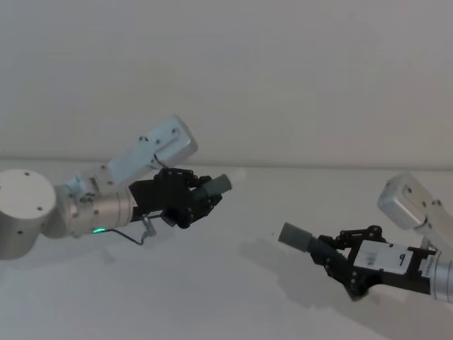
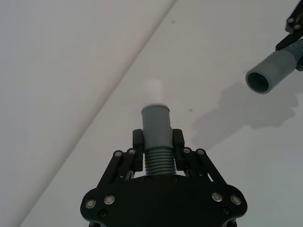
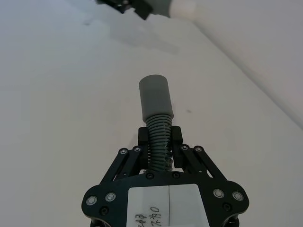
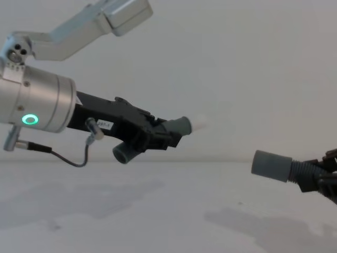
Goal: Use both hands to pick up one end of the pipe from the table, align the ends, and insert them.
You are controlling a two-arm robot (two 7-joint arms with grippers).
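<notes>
Left gripper (image 2: 158,142) is clamped on the ribbed part of the short hose (image 2: 156,142), fingers (image 2: 138,142) pressed on either side just behind its cuff (image 2: 155,122). That cuff ends in a pale tip (image 2: 154,91) sticking out ahead of the jaws. In the chest view the gripper (image 4: 158,134) holds the hose up off the table (image 4: 158,211), tip (image 4: 198,124) pointing right and slightly up, with the hose's other end (image 4: 124,153) poking out below the fingers.

Right gripper (image 3: 160,142) is clenched on the ribs of the other hose (image 3: 159,142), its wide sleeve (image 3: 155,97) out in front. The left wrist view looks straight into that sleeve's open mouth (image 2: 258,81), so it's hollow. From the head camera, the sleeve (image 1: 294,236) points up and left toward the left arm's cuff (image 1: 216,186).

The two ends face each other roughly but sit well apart, not touching; in the chest view the sleeve (image 4: 271,165) is lower than the pale tip. Both hoses are in the air, with shadows on the table below.
</notes>
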